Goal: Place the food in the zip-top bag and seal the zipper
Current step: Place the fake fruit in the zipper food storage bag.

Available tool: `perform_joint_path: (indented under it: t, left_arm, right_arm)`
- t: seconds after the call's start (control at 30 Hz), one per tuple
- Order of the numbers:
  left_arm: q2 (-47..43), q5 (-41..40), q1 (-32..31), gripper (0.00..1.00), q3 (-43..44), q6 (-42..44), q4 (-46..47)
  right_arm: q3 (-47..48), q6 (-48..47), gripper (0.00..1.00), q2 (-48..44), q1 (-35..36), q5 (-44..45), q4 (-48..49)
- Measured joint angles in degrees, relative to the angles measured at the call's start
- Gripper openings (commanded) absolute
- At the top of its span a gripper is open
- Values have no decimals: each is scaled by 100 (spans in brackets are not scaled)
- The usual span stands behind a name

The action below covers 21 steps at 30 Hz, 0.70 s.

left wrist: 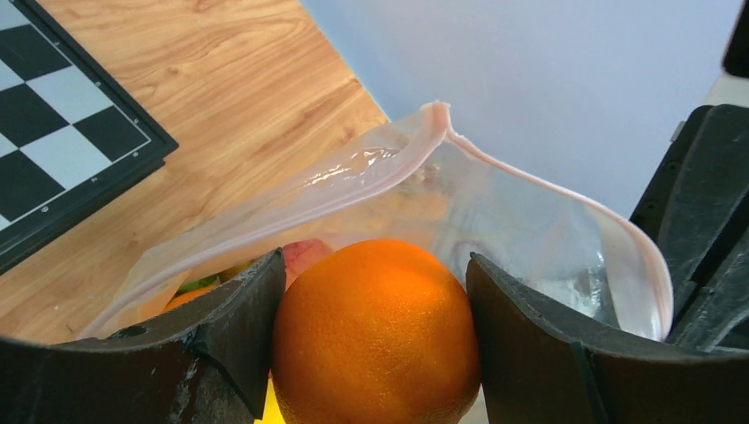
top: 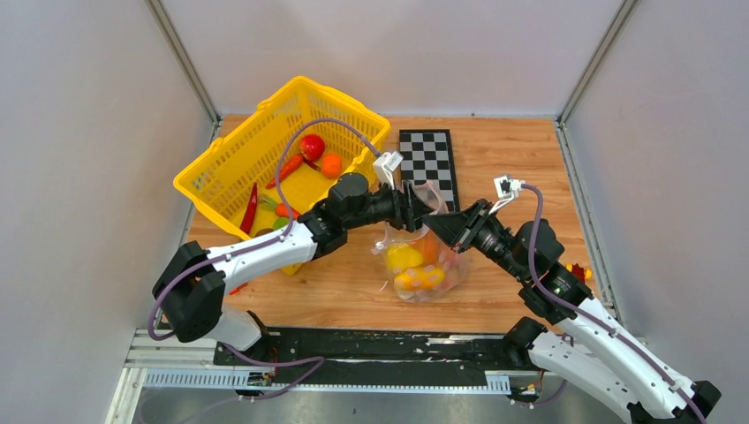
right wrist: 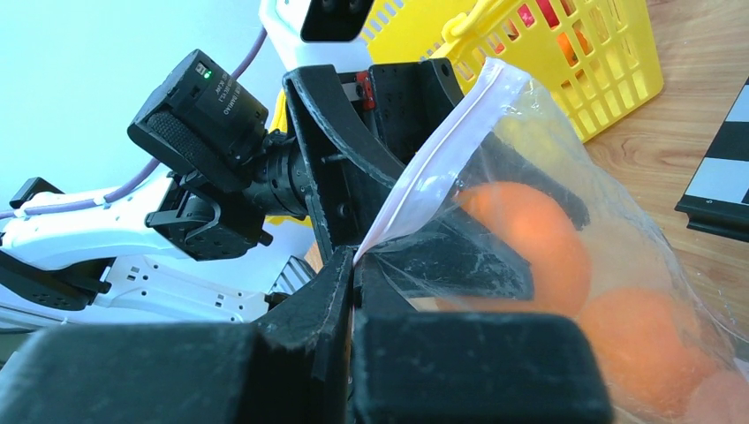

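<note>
Robot lab test cell, plain grey panel walls (top: 79,132), wooden tabletop (top: 512,150), checkerboard (top: 428,157) (black and white), metal rail (top: 397,382)

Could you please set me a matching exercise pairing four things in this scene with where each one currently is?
Things: 1 orange; 2 zip-top bag; 3 checkerboard; 4 yellow basket.
States: A lying flat on the table; B gripped by the left end effector; C holding a red tomato; D mouth edge pinched by the right end effector.
Pairs: 1-B; 2-D; 3-A; 4-C.
</note>
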Motion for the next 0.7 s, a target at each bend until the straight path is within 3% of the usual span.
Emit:
perform_joint_path:
  t: [0.27, 0.7]
  left_arm:
    - [9, 2, -17, 86, 57, 133, -337]
    - [7, 13, -20, 83, 142, 256, -476]
  right_arm:
    - [0, -4, 0, 0, 0, 31, -28]
    - [0, -50, 0, -122, 0, 151, -155]
